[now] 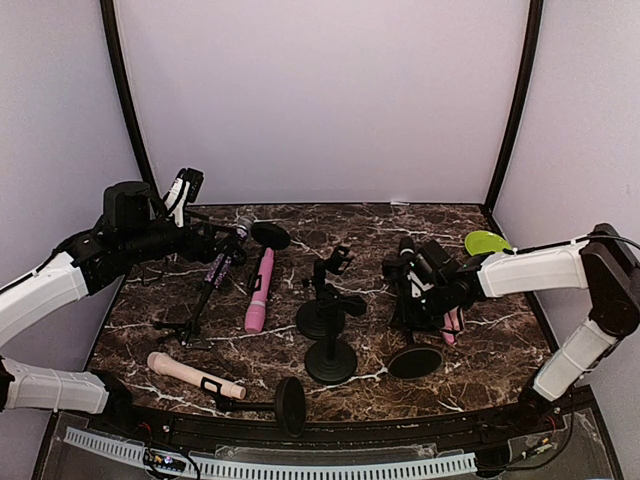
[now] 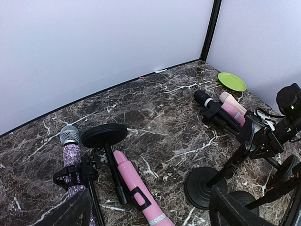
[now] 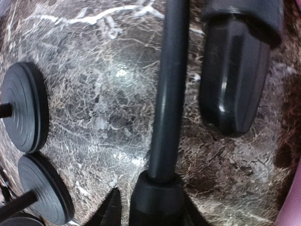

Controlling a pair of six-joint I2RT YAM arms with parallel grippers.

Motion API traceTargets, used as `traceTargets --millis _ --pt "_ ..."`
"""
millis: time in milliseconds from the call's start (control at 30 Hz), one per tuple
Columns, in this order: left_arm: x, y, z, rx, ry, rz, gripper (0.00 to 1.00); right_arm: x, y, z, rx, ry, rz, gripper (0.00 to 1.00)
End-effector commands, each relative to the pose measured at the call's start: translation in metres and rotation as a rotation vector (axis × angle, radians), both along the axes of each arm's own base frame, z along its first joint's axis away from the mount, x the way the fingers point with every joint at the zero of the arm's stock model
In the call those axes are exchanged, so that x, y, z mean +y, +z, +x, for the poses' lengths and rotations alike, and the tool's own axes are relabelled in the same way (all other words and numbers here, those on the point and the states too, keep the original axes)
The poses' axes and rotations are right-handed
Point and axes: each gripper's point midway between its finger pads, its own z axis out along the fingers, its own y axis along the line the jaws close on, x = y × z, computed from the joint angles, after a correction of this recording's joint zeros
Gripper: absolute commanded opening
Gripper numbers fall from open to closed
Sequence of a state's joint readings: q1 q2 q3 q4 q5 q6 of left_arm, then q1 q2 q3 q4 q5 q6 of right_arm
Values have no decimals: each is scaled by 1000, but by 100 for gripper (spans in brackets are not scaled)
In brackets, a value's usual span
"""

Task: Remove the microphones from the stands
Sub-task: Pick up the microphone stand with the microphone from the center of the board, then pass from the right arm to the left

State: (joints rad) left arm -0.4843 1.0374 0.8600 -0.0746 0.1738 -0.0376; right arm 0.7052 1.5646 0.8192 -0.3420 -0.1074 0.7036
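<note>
A black microphone (image 1: 408, 250) sits clipped in a black stand (image 1: 415, 362) at the right of the table, and it also shows in the left wrist view (image 2: 207, 100). My right gripper (image 1: 428, 295) is down at that stand. In the right wrist view its fingers (image 3: 110, 209) flank the stand's pole (image 3: 167, 94) at the collar, closing on it, with the microphone's butt end (image 3: 235, 70) just above. My left gripper (image 1: 215, 240) hangs open (image 2: 155, 219) over the left side, beside a purple glitter microphone (image 2: 70, 150) in a tripod stand (image 1: 195, 320).
A pink microphone (image 1: 260, 290) lies clipped to a toppled stand (image 1: 270, 235). A pale pink one (image 1: 190, 373) lies at the front on another toppled stand (image 1: 290, 405). Two empty upright stands (image 1: 330, 360) fill the centre. A green plate (image 1: 485, 242) sits back right.
</note>
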Motion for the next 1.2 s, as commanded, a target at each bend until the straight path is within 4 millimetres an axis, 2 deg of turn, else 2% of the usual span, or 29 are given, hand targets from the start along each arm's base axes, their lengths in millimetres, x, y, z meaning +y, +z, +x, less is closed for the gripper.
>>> traceTargets --millis 0,200,333,400,500,567,600,633,667,700,733,767,800,833,867,900,933,967,1033,1067,1100,1133,1167 --pt "4 3 1 -24 15 1 89 1 16 8 -75 -30 16 25" --pt "8 3 4 -36 34 15 89 0 34 16 -147 -43 31 0" --pt "8 6 7 -48 42 27 88 2 52 21 -213 -46 71 0" --pt "4 13 6 -73 12 32 84 4 65 24 -261 -44 110 0" --pt "-8 38 2 -139 -21 34 83 8 96 26 -372 -27 193 0" --pt "-27 56 -9 -183 -61 25 83 7 122 28 -475 -24 249 0" --pt "-31 70 -10 -215 -59 12 83 7 135 29 -530 -20 277 0" --pt "-46 72 -16 -214 -94 7 83 7 149 29 -584 -13 305 0" --pt "-53 87 -17 -237 -105 -16 84 7 168 29 -650 -4 343 0" --pt "-69 85 -20 -216 -138 -29 84 8 182 29 -706 15 363 0" --pt "-79 100 -22 -229 -166 -62 84 8 197 30 -760 33 375 0" --pt "-97 101 -22 -213 -200 -93 83 8 211 30 -813 47 383 0" --pt "-109 116 -26 -218 -234 -137 83 9 226 31 -865 61 392 0" --pt "-127 115 -28 -210 -273 -153 83 9 242 31 -918 72 407 0" --pt "-138 130 -33 -217 -307 -196 83 9 256 30 -967 81 422 0" --pt "-156 129 -37 -209 -352 -216 83 9 270 29 -1012 89 441 0" --pt "-164 142 -39 -209 -370 -259 83 9 283 27 -1057 95 463 0" --pt "-180 142 -44 -204 -417 -286 83 8 294 25 -1096 100 485 0" --pt "-202 153 -50 -199 -472 -347 83 9 317 19 -1175 123 534 0" --pt "-215 145 -50 -169 -488 -355 83 11 323 16 -1197 139 551 0" --pt "-221 153 -51 -180 -504 -378 83 12 329 14 -1214 150 561 0" --pt "-234 145 -52 -153 -520 -381 83 13 334 13 -1228 158 567 0" --pt "-240 153 -53 -157 -534 -406 83 13 338 12 -1239 163 575 0"
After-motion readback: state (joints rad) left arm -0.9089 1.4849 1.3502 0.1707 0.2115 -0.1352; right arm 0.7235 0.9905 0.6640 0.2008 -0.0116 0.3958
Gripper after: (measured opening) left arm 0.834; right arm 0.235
